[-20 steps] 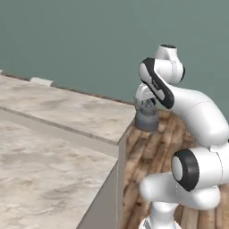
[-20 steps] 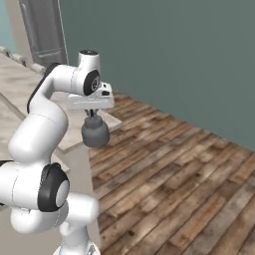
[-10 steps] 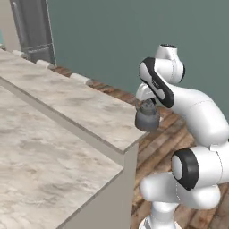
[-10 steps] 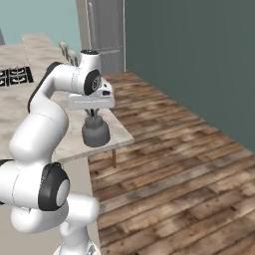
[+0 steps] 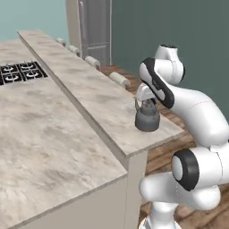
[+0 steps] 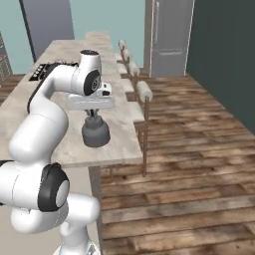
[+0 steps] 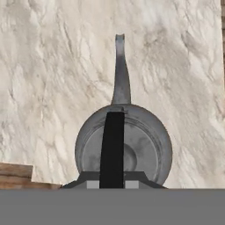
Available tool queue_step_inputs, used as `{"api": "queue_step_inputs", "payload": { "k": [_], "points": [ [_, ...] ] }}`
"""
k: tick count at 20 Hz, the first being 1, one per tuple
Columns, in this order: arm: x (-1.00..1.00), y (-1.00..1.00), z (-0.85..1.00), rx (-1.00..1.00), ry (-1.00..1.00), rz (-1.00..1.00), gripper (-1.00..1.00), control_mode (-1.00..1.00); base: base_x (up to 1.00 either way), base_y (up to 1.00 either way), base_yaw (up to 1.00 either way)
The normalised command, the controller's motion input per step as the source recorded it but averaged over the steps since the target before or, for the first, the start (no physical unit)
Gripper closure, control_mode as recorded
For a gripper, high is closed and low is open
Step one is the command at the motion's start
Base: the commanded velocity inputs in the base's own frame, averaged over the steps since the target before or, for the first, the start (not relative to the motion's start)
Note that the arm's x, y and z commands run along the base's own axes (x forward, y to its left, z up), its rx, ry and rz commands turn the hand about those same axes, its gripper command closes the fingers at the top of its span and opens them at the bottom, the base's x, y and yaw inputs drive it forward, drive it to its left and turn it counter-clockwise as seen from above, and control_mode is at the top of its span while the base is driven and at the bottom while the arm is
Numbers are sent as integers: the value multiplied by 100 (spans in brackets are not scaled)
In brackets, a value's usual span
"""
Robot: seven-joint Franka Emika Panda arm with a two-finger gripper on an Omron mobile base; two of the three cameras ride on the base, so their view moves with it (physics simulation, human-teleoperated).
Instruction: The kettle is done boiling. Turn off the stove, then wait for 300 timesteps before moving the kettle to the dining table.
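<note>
My gripper (image 5: 146, 102) (image 6: 92, 115) is shut on the arched handle of the dark grey kettle (image 5: 147, 120) (image 6: 95, 134). The kettle is upright over the near end of the dining table (image 5: 89, 89) (image 6: 119, 144), low to the slab; I cannot tell if it touches. In the hand view the kettle (image 7: 140, 149) is seen from above with its black handle between my fingers and its spout pointing up the picture, the marble dining table (image 7: 52, 66) beneath it. The stove (image 5: 18, 74) (image 6: 42, 69) lies far off on the lower counter.
The wide lower marble counter (image 5: 44, 134) runs beside the raised slab. Cream-cushioned stools (image 5: 118, 79) (image 6: 144, 89) line the slab's outer side above the wooden floor (image 6: 189, 149). A steel fridge (image 5: 94, 27) (image 6: 169, 35) stands at the back.
Both base views have swung with the base, bringing the counter, stove and fridge into sight. The kettle stays in my shut gripper and now hangs over the slab's end instead of beside it.
</note>
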Motion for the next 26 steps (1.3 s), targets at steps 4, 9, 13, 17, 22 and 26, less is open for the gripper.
{"api": "queue_step_inputs", "payload": {
  "k": [4,9,13,17,22,26],
  "points": [
    [0,0,0,0,0,0,100,100,10,-42,55],
    [0,0,0,0,0,0,100,100,-2,-43,55],
    [0,0,0,0,0,0,100,100,-17,-42,57],
    [0,0,0,0,0,0,100,100,-21,-37,56],
    [0,0,0,0,0,0,100,100,-7,-46,55],
    [0,0,0,0,0,0,100,100,0,-55,50]
  ]
}}
